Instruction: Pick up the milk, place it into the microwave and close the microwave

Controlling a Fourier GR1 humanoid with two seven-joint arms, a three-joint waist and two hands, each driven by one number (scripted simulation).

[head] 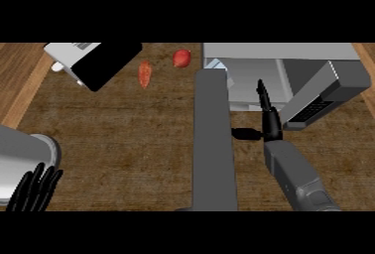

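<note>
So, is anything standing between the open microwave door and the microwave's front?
Yes: the right hand, fingers straight, reaches toward the microwave opening just right of the open door, so it probably lies in the door's swing. Nothing else shows there. I cannot make out the milk.

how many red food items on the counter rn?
2. A long orange-red one beside the dark-fronted toaster, and a rounder red one further back, left of the microwave. Others could be hidden.

Milk hidden; left hand [33, 191] edge-cropped
</note>
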